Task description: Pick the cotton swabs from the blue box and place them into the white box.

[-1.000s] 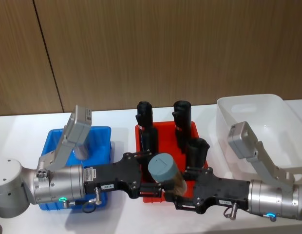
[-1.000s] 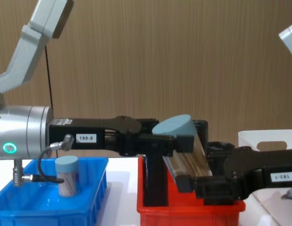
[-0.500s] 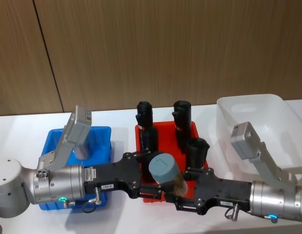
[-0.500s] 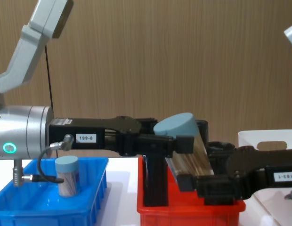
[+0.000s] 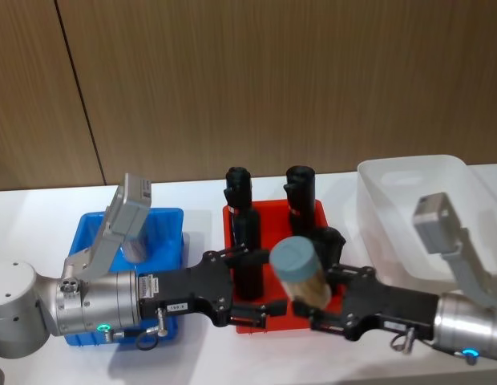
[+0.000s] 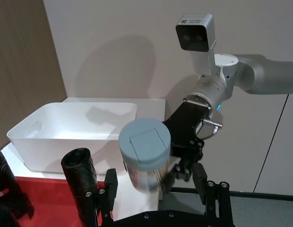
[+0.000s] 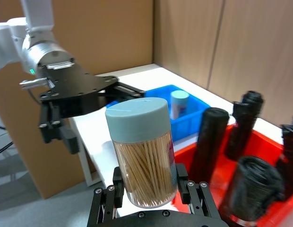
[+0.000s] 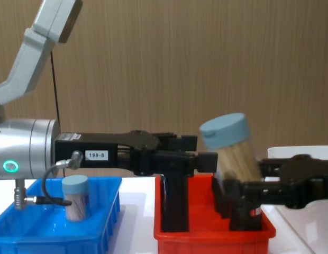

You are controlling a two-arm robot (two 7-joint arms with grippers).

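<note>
A tub of cotton swabs (image 5: 301, 269) with a light blue lid hangs tilted above the red bin, with my right gripper (image 5: 310, 295) shut on its clear body (image 7: 144, 151). My left gripper (image 5: 264, 281) stands open just left of the tub (image 8: 230, 145), apart from it. In the left wrist view the tub (image 6: 144, 156) floats beyond my own spread fingers. A second tub (image 8: 75, 197) stands upright in the blue box (image 5: 164, 215). At the far right sits the white box (image 5: 409, 172), empty in the part I see.
Between the two boxes stands a red bin (image 5: 313, 207) with several tall black rolls (image 5: 236, 188). My two arms reach in low across the front of the table. A wooden wall closes the back.
The left gripper has let go of the tub. The right gripper has carried the tub to the right, away from the left fingers and toward the white box.
</note>
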